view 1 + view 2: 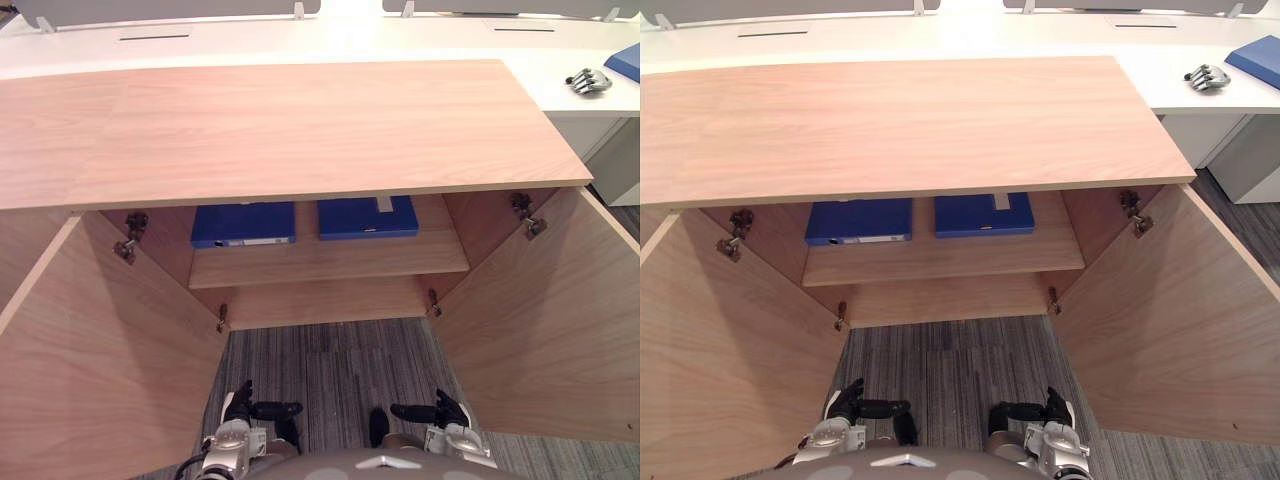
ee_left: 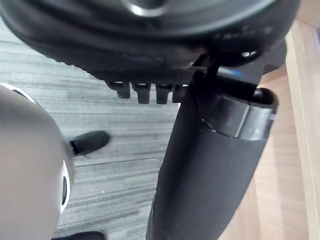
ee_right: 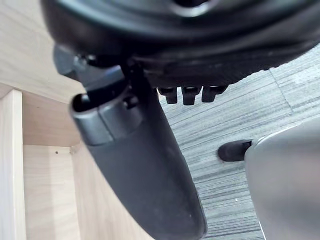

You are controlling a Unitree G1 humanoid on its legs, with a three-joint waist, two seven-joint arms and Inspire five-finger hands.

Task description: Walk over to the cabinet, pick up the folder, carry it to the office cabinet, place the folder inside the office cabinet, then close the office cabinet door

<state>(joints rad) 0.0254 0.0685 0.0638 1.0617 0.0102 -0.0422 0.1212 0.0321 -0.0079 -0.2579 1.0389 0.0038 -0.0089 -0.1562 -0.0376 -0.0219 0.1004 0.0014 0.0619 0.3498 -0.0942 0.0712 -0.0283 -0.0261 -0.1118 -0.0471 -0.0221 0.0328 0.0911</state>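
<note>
At twelve o'clock, two blue folders (image 1: 243, 223) lie on the shelf (image 1: 330, 264) of the office cabinet (image 1: 300, 130), its doors (image 1: 540, 320) wide open. At seven the left robot hand (image 1: 250, 410), at five the right robot hand (image 1: 440, 412), both relaxed, empty. A glancing push could leave a door ajar.

Grey striped carpet (image 1: 330, 360); white desk (image 1: 300, 40) behind, grey partition screens (image 1: 170, 10) along its far edge.
</note>
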